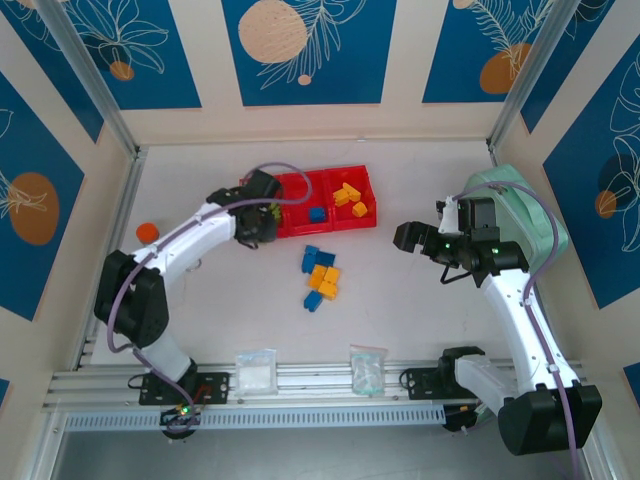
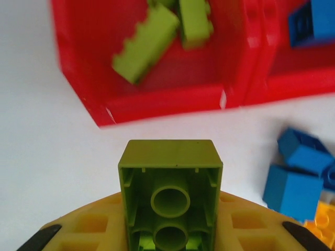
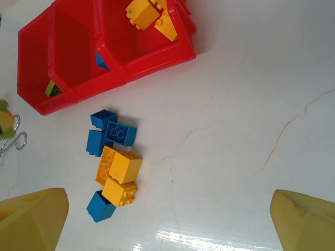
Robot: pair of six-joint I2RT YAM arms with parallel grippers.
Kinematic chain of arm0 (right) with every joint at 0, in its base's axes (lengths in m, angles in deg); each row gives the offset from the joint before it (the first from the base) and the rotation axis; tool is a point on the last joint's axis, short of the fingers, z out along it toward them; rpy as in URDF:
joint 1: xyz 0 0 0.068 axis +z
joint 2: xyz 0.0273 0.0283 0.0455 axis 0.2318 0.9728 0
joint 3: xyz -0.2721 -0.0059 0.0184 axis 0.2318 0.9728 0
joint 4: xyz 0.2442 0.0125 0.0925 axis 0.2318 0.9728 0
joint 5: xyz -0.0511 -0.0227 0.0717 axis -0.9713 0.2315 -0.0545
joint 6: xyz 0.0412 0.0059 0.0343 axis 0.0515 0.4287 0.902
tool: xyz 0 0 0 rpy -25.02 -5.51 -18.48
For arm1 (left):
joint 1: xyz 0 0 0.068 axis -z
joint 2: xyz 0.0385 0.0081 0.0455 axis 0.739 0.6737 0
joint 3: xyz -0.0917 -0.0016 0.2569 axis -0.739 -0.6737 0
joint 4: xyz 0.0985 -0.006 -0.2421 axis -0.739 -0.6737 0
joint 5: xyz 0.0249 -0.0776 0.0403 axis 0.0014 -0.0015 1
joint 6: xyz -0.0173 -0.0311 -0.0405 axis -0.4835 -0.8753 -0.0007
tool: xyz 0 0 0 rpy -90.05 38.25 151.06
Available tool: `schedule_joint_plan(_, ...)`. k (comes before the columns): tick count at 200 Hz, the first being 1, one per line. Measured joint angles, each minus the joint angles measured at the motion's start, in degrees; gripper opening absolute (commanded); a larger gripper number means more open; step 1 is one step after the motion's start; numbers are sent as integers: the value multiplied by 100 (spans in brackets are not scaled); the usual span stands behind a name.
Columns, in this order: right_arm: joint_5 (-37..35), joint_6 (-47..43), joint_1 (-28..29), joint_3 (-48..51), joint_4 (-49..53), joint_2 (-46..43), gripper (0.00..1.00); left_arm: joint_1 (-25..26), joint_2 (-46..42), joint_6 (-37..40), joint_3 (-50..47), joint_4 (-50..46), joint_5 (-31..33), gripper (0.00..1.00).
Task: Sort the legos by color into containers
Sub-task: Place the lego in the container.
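While left gripper (image 1: 252,222) clamps lime-green studded plastic brick (image 2: 170,183) just short of left compartment of red three-bin plastic tray (image 2: 162,104), you risk early release: brick strikes near wall, bounces onto table (image 1: 420,330). Grip possibly shallow; view blurred. Right gripper (image 3: 167,225) spread, empty, right of tray.

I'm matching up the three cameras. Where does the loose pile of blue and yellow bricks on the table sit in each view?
Top external: loose pile at picture centre, just below the red tray.
Left wrist: pile at the lower right edge, below and right of the tray's front wall.
Right wrist: pile left of centre, below the tray.
Shared landmark: the red tray, always just above the pile.
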Motion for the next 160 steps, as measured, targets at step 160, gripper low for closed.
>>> schedule_joint_plan(160,0,-2,0,0,-4,42,99,-616,2129,612,2481,-297,356,44)
